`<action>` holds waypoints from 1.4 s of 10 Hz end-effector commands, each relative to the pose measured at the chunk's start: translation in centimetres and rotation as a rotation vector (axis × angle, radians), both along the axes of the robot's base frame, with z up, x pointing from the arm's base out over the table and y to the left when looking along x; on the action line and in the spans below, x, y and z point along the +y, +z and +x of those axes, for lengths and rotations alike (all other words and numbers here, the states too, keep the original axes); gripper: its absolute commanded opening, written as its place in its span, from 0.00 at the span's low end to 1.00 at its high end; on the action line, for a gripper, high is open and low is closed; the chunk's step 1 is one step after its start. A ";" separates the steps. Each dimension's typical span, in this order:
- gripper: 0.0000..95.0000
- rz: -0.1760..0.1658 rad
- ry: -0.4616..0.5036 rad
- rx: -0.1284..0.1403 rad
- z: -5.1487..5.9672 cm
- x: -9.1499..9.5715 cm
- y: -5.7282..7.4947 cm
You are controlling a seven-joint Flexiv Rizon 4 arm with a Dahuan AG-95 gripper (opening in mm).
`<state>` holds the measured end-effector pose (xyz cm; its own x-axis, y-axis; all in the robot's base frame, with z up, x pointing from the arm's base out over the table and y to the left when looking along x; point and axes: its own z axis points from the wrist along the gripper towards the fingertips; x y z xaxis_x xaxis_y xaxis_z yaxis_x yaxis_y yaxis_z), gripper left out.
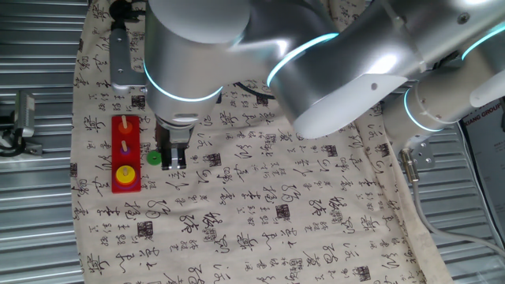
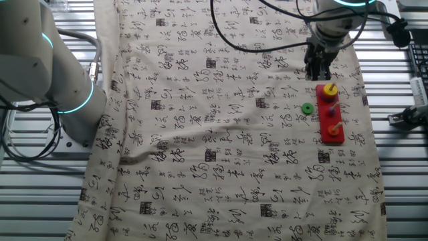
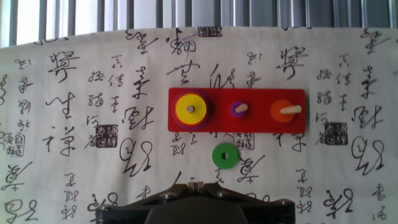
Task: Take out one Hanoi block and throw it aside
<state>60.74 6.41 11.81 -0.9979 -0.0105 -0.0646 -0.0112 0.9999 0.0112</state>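
The yellow Hanoi block (image 3: 191,109) sits on the left peg of the red base (image 3: 255,121), on top of a larger ring. It also shows in one fixed view (image 1: 125,173) and the other fixed view (image 2: 328,89). A small purple ring (image 3: 239,109) is on the middle peg and an orange ring (image 3: 283,110) on the right peg. A green ring (image 3: 224,155) lies on the cloth beside the base. My gripper (image 1: 175,160) hangs above the cloth next to the green ring (image 1: 154,157), off the base. Its fingertips are together and hold nothing.
A cloth printed with black characters (image 1: 276,213) covers the table and hangs over ribbed metal slats (image 1: 39,221). Black cables (image 2: 267,40) run across the far side. A second arm's silver body (image 2: 40,60) stands at the cloth's edge.
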 end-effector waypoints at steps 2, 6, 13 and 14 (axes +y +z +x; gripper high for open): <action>0.00 0.001 0.000 0.000 0.1 0.0 0.0; 0.00 -0.001 0.008 0.008 0.1 0.0 0.0; 0.00 0.066 0.028 0.065 0.1 0.0 0.0; 0.00 0.069 0.034 0.061 0.1 0.0 0.0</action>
<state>60.92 6.34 11.79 -0.9991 -0.0418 -0.0058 -0.0422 0.9957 0.0822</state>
